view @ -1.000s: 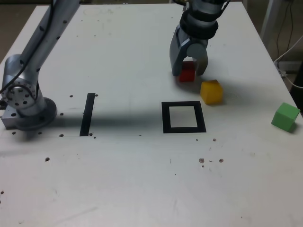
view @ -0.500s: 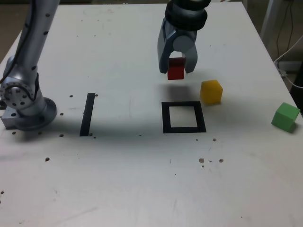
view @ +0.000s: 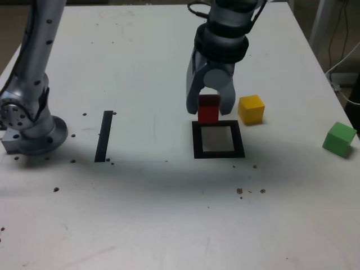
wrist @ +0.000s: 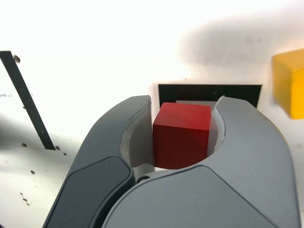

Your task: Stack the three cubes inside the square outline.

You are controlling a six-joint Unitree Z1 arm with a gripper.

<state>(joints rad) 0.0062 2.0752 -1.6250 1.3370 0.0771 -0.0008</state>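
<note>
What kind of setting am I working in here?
Likely a lab test bench: a bare white table marked with a black tape square outline, coloured cubes, and loose cables beyond its edge.

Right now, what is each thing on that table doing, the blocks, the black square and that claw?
claw: shut on the red block, just behind the black square.
red block: held in the claw, not yet inside the square.
yellow block: loose on the table, upright, beside the square.
green block: loose, far at the exterior view's right.
black square: nothing inside it.
</note>
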